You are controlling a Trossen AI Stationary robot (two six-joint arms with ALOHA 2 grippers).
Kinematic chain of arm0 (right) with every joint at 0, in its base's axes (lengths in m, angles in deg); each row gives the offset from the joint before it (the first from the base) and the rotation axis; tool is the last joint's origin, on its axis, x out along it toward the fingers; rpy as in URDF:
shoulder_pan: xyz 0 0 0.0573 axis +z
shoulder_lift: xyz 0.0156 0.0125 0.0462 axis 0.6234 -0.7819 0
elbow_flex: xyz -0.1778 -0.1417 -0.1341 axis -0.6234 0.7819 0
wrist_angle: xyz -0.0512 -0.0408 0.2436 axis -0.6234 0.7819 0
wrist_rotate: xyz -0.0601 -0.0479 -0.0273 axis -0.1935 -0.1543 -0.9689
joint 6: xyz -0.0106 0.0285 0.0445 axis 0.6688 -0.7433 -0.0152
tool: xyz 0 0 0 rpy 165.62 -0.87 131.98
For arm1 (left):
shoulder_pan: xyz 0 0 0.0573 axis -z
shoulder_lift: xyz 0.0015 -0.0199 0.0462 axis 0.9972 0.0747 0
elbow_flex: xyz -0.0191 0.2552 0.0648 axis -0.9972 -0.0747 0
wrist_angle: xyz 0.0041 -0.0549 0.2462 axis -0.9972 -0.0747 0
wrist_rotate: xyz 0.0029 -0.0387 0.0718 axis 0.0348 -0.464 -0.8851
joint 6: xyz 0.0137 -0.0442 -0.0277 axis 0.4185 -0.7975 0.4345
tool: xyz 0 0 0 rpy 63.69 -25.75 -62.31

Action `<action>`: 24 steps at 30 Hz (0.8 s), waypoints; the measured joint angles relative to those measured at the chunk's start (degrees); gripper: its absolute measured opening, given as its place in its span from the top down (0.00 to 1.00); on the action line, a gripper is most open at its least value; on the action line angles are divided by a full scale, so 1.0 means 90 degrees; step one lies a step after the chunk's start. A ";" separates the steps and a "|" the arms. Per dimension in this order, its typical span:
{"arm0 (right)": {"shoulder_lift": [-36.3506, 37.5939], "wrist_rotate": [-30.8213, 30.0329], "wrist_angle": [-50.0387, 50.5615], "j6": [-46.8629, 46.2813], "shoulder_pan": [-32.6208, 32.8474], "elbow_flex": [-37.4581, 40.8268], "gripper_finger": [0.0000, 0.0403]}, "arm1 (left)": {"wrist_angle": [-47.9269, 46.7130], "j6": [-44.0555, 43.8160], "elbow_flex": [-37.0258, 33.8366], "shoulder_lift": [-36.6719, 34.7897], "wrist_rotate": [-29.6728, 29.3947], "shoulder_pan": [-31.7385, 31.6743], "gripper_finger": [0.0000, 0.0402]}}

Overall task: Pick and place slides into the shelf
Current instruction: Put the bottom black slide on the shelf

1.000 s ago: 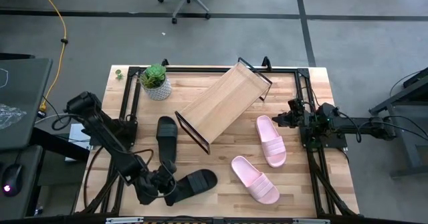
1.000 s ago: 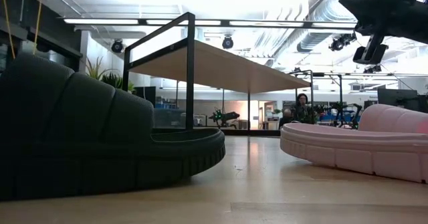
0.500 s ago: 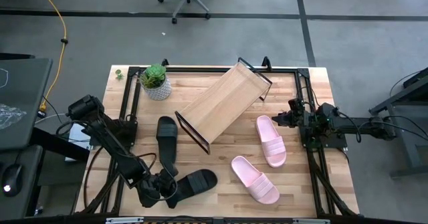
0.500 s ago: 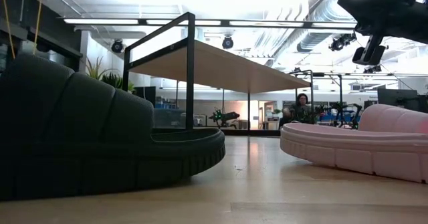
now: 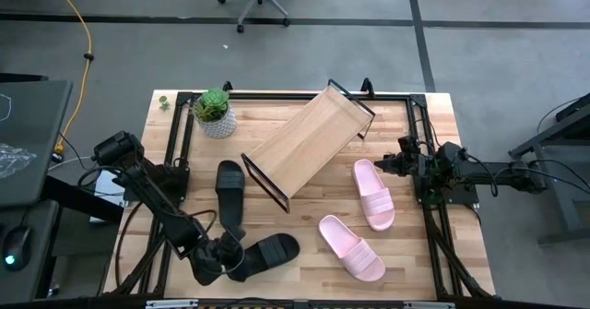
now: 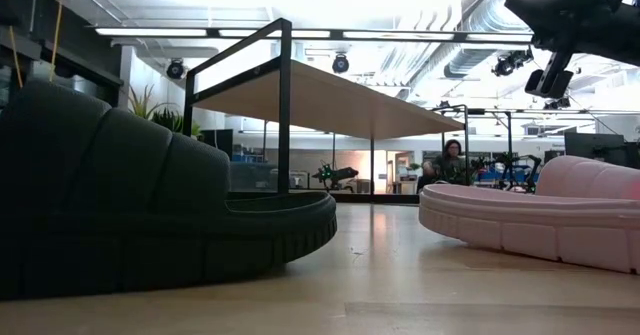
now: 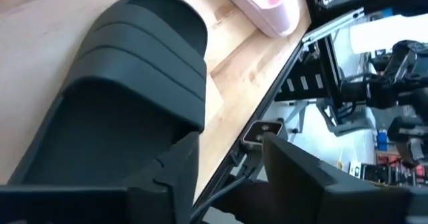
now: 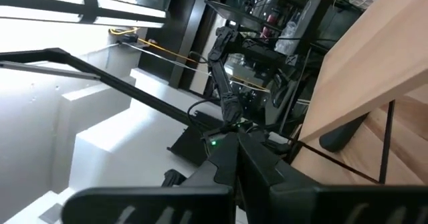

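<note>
A black slide (image 5: 272, 251) lies sole down near the table's near edge. My left gripper (image 5: 232, 258) stands open at its heel end. In the left wrist view one finger (image 7: 179, 174) is over the edge of the slide's (image 7: 134, 83) footbed and the other (image 7: 301, 180) is outside it. The second black slide (image 5: 230, 194) lies left of the slanted wooden shelf (image 5: 309, 143). Two pink slides (image 5: 373, 194) (image 5: 352, 247) lie to the shelf's right. My right gripper (image 5: 392, 161) waits shut at the right edge. My left gripper is open, slanting down from the table's left at the near black slide's heel end (image 7: 194, 140). One finger is over the footbed's rim and one is outside it. I cannot tell whether either finger touches the slide. The slide lies flat on the table.
A potted plant (image 5: 215, 113) stands at the far left corner beside the shelf. Black frame rails (image 5: 180, 152) run along the table's left and right sides. Bare wood lies between the near black slide and the near pink slide (image 6: 540, 225).
My left gripper has opened at the black slide's heel. The slide has stayed where it was.
</note>
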 joint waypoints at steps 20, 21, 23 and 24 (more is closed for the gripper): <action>0.0000 0.0017 -0.0014 -0.0060 0.0000 0.0000 1.00 | 0.0672 -0.0002 0.0000 0.0818 0.0545 -0.0306 0.61; 0.0000 0.0016 -0.0006 -0.0065 0.0000 0.0000 1.00 | 0.0591 -0.0005 0.0000 0.0818 0.0559 -0.0326 0.61; 0.0000 0.0017 -0.0002 -0.0065 0.0000 0.0000 1.00 | 0.0463 -0.0009 0.0000 0.0818 0.0551 -0.0354 0.62; 0.0000 0.0016 0.0001 -0.0066 0.0000 0.0000 1.00 | 0.0439 -0.0007 0.0000 0.0818 0.0543 -0.0364 0.63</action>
